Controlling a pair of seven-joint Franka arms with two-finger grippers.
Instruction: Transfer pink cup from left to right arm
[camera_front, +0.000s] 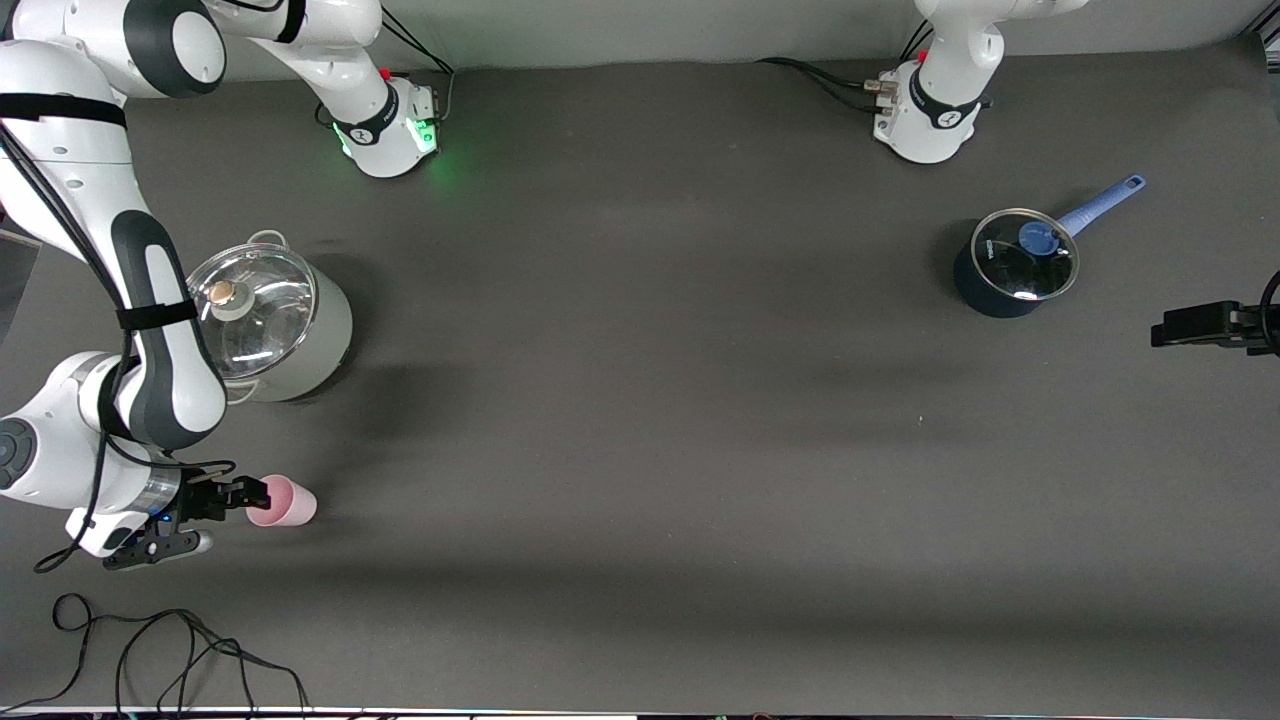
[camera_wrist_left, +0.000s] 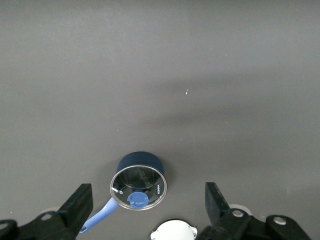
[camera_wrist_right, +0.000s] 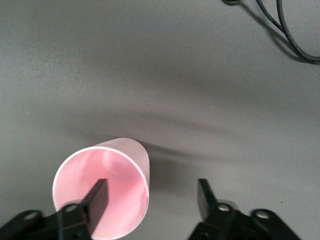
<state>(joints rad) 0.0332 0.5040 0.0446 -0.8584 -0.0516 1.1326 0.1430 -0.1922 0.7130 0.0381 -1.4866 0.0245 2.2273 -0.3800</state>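
While the pink cup (camera_front: 283, 501) stands near the counter's (camera_front: 640, 420) camera-side edge at the right arm's end, the right tool (camera_front: 243, 497) straddles its rim, fingers (camera_wrist_right: 95, 200) apart. Over the opposite end, the left tool (camera_wrist_left: 147, 205) hangs spread wide above a blue saucepan (camera_front: 1015, 262).

The left end effector (camera_wrist_left: 150, 202) hangs high over the grey tabletop (camera_wrist_left: 160, 65), fingers (camera_wrist_left: 80, 202) spread wide. Below it stands a dark-blue saucepan (camera_wrist_left: 139, 180) with glass lid and light-blue handle (camera_wrist_left: 97, 221).
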